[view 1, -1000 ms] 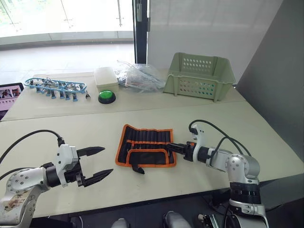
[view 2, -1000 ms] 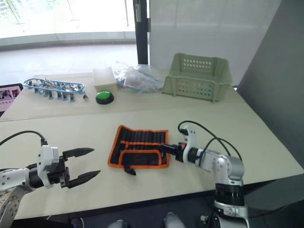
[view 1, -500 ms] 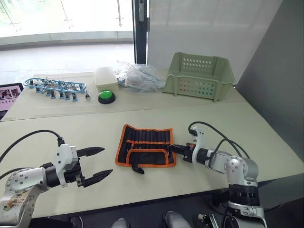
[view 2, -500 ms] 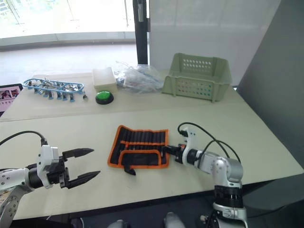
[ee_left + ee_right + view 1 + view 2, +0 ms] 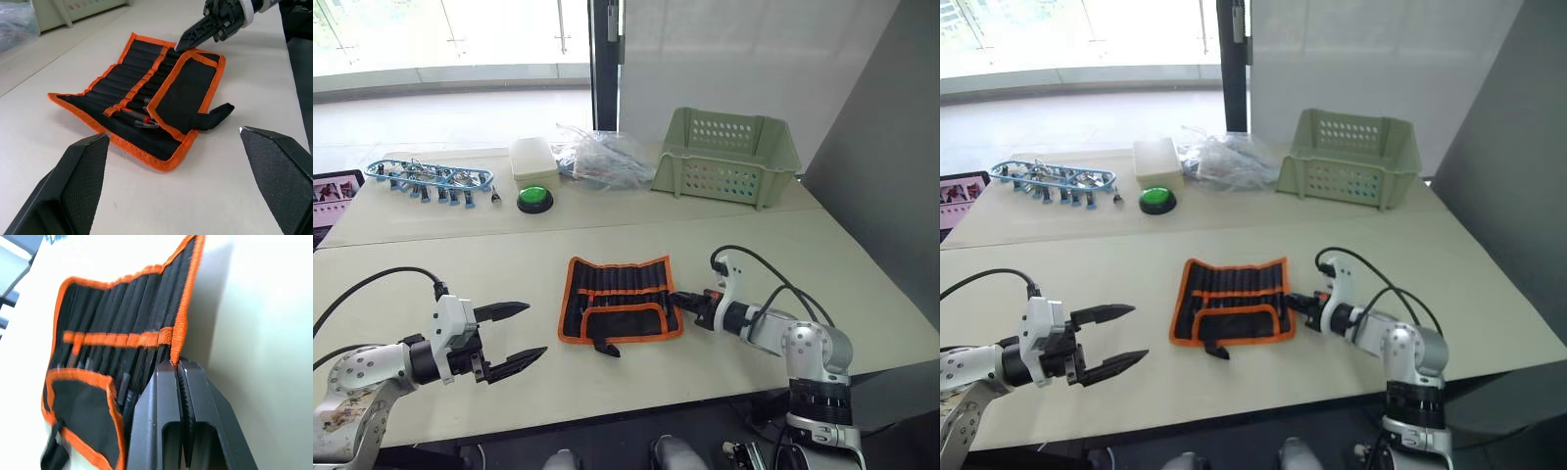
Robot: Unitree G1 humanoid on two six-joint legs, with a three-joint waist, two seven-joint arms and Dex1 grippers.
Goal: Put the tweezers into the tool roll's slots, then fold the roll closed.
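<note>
The tool roll (image 5: 617, 294) lies open mid-table, black with orange edging, its near flap folded up over the slots and its strap (image 5: 215, 115) sticking out. The tweezers (image 5: 142, 118) sit in the slots, and just their ends peek out beside the flap. My right gripper (image 5: 677, 300) is shut on the roll's right edge, pinching the orange edging (image 5: 182, 328) between its fingertips. That edge is raised a little off the table. My left gripper (image 5: 536, 329) hovers wide open to the left of the roll, apart from it, with nothing between its fingers.
At the back of the table stand a green plastic basket (image 5: 724, 155), a crumpled clear bag (image 5: 602, 159), a white box (image 5: 530, 160), a green button (image 5: 534, 199) and a blue rack of clips (image 5: 429, 178). A grey wall rises on the right.
My right gripper has shut on the roll's right edge, and the roll has slid slightly to the right with it. The left gripper has stayed put and open.
</note>
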